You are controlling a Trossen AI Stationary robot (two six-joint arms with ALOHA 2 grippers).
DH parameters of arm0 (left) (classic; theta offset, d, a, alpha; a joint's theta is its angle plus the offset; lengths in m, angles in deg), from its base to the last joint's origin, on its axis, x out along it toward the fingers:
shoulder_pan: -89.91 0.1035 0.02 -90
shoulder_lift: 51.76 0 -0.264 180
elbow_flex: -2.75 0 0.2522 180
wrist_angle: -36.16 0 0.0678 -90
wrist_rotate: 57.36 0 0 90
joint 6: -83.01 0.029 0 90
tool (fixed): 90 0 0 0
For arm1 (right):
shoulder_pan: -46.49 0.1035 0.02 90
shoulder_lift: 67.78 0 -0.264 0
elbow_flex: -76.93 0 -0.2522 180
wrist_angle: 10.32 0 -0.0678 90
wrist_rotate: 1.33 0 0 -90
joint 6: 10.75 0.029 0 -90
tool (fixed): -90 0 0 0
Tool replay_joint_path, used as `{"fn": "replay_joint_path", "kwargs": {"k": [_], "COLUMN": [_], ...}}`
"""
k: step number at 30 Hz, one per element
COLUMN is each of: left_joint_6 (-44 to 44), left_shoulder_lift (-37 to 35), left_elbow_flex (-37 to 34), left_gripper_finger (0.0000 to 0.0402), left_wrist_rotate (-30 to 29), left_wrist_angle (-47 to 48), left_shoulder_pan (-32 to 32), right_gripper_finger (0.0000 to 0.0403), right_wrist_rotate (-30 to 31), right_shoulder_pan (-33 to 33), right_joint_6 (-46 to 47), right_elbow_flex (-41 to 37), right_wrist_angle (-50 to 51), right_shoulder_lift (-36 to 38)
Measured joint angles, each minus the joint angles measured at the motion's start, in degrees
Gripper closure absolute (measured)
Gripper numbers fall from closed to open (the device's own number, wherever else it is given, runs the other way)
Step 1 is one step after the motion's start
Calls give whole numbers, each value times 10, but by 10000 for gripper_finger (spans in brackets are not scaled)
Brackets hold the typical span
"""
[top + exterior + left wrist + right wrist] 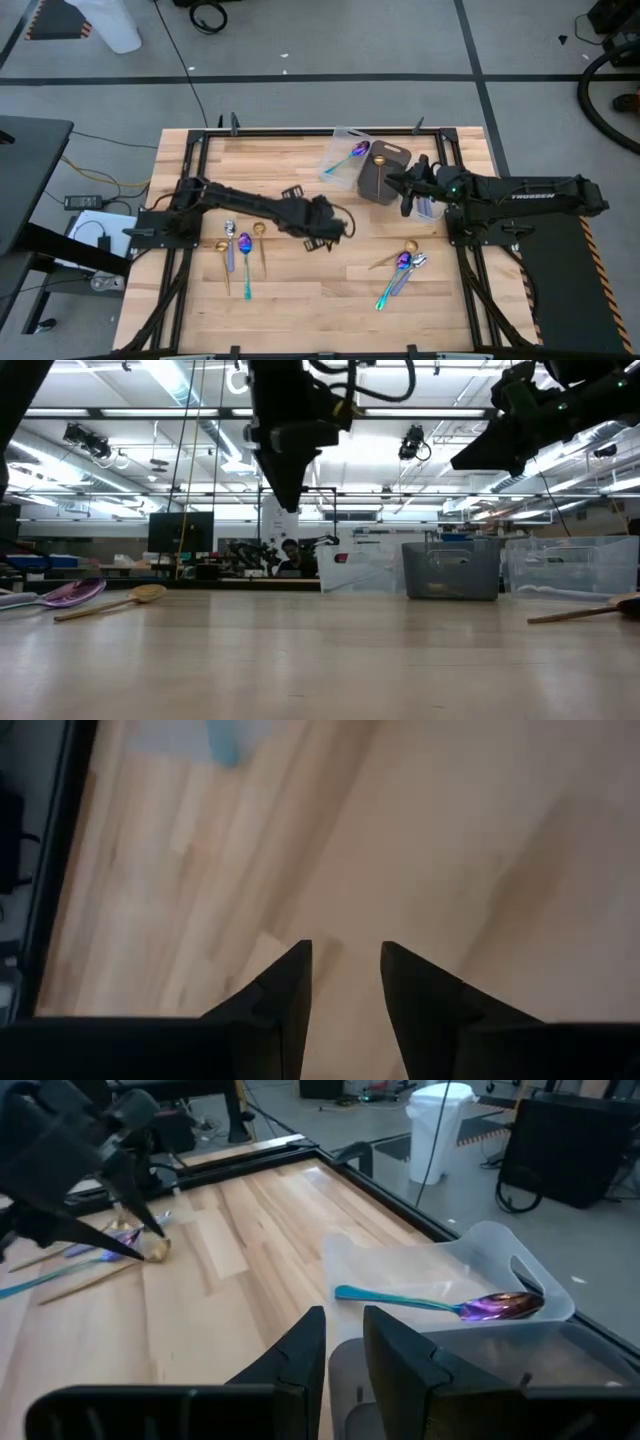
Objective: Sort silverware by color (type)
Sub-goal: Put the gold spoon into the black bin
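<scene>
Wooden table [320, 300] bare under left gripper [335, 232], jaws apart, empty; nearest spoons [403, 268] lay twd left arm's side.

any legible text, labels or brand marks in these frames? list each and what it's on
"TROSSEN": white lettering on the right arm, high view.
Signs and a white board in the room behind the table, low view: too blurred to read.
Nothing readable on the spoons, the clear trays or the dark bin.
Wrist views: no text.
</scene>
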Motion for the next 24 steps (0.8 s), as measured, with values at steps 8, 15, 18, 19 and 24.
{"fn": "replay_joint_path", "kwargs": {"k": [8, 15, 18, 19, 24], "left_joint_6": [-124, -250, -292, -307, -373], "left_shoulder_lift": [2, -11, -33, -43, -117], "left_elbow_flex": [-85, -188, -221, -233, -313], "left_gripper_finger": [272, 272, 272, 272, 272], "left_wrist_rotate": [3, 34, 39, 38, 38], "left_wrist_angle": [-8, -11, -22, -23, -67], "left_shoulder_pan": [-71, -114, -126, -130, -139], "right_gripper_finger": [321, 321, 321, 321, 321], "right_wrist_rotate": [0, 0, 0, 0, -1], "right_shoulder_pan": [19, 21, 21, 21, 21], "right_joint_6": [2, 3, 3, 3, 4], "right_elbow_flex": [0, 0, 0, 0, 0], "right_wrist_angle": [0, -4, -5, -7, -11], "right_shoulder_lift": [0, 0, 0, -1, -3]}}
